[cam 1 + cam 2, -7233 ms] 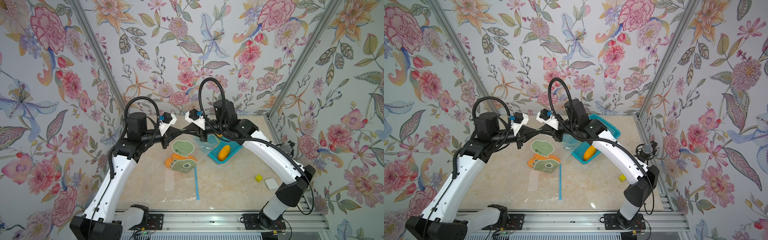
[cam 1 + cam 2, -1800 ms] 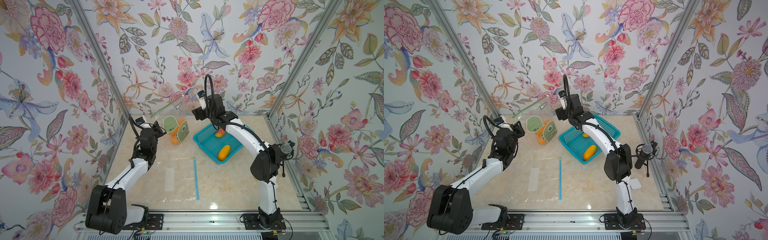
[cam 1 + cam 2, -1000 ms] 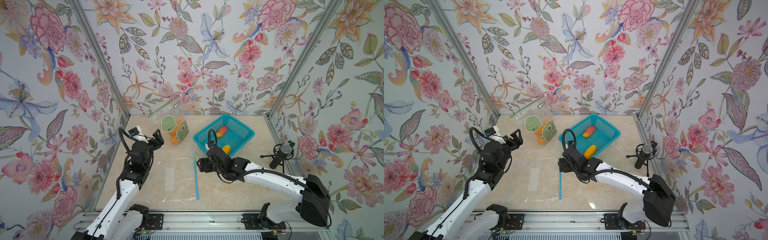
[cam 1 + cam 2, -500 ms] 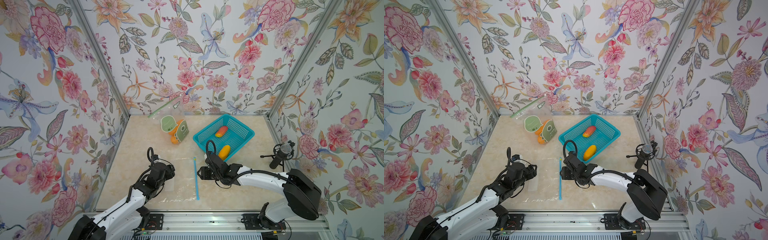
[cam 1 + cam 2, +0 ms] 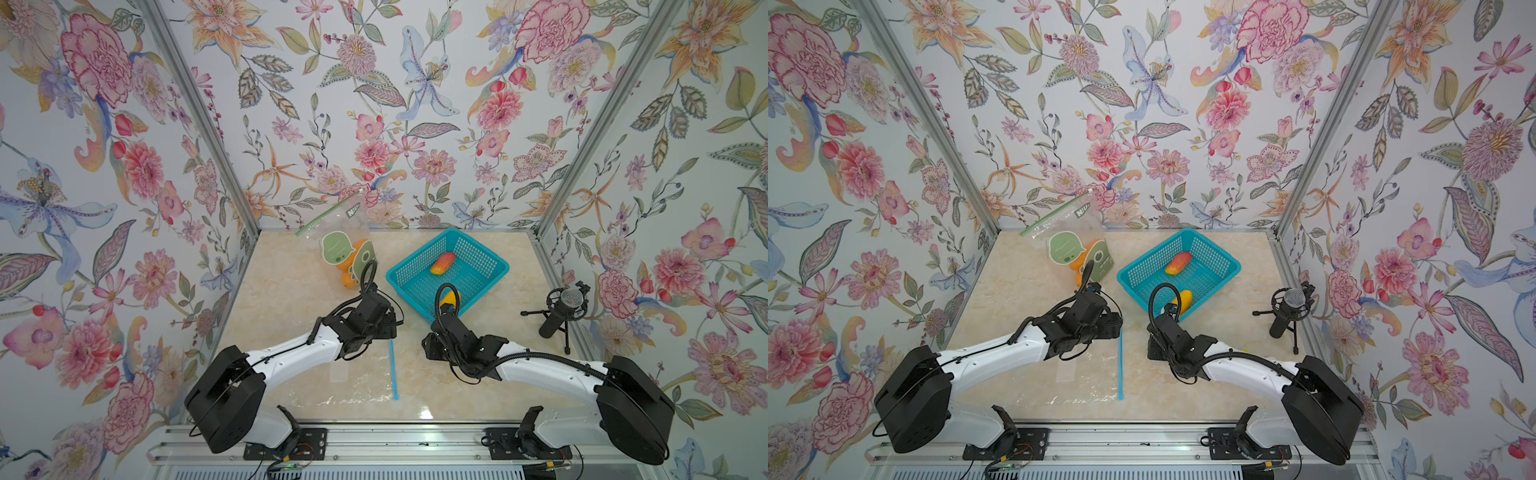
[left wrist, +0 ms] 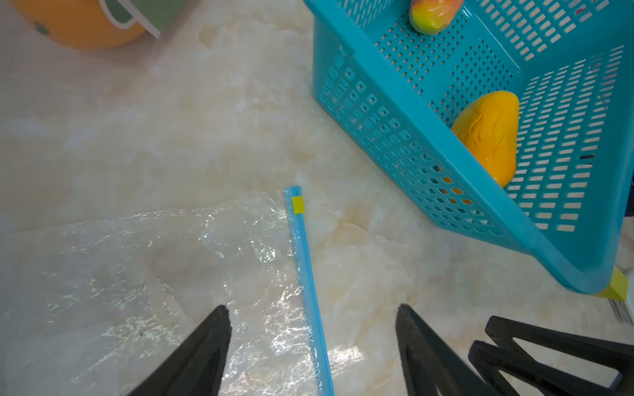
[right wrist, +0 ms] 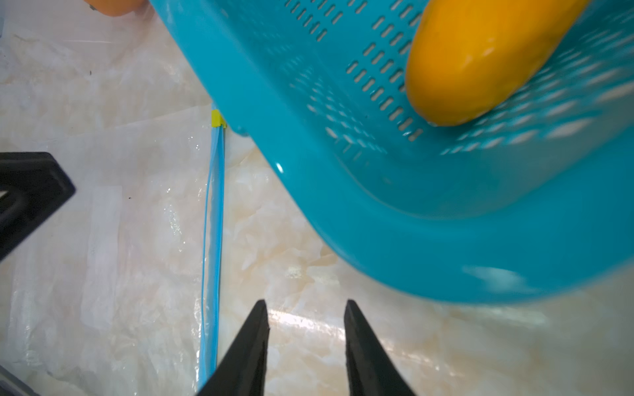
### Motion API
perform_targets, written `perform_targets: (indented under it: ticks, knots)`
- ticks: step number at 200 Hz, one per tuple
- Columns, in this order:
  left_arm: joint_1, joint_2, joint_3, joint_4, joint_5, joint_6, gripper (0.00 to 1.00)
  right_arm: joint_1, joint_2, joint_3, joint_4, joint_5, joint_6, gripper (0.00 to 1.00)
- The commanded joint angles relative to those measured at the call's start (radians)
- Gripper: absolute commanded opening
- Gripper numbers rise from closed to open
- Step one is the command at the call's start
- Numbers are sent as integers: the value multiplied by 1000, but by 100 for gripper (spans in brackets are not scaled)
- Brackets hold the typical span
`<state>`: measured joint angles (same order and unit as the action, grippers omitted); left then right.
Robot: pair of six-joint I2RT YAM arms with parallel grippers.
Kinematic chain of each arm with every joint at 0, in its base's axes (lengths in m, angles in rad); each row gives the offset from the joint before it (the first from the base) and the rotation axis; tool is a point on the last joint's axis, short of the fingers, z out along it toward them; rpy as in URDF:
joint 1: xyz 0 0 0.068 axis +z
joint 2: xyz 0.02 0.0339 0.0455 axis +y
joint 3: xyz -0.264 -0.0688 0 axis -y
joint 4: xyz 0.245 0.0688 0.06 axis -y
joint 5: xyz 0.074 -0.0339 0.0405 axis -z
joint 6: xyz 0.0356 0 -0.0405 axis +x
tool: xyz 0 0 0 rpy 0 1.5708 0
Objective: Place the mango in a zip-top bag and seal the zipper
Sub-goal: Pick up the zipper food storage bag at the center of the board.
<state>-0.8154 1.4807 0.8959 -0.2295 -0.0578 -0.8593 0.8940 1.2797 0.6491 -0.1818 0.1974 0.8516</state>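
Lying in the basket (image 6: 394, 144), the mango (image 6: 487, 133) is unbagged (zip-top bag (image 6: 154, 267) flat, empty) — left tool (image 6: 312, 307) spread, right tool (image 7: 305, 301) narrowly parted, both empty.

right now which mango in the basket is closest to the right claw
The yellow mango, in the basket corner nearest the right claw; the reddish mango lies at the far side.
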Motion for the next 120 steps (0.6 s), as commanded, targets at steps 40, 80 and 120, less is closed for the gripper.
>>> perform_targets:
  ticks: [40, 80, 120]
  knots:
    - [-76, 211, 124, -243, -20, -2, 69, -57, -284, -154, -116, 174, 87, 43]
    - [-108, 305, 198, -306, -32, 17, 65, -84, -313, -152, -140, 178, 42, 48]
    - [-112, 321, 216, -321, -44, 17, 50, -85, -316, -142, -141, 187, 21, 51]
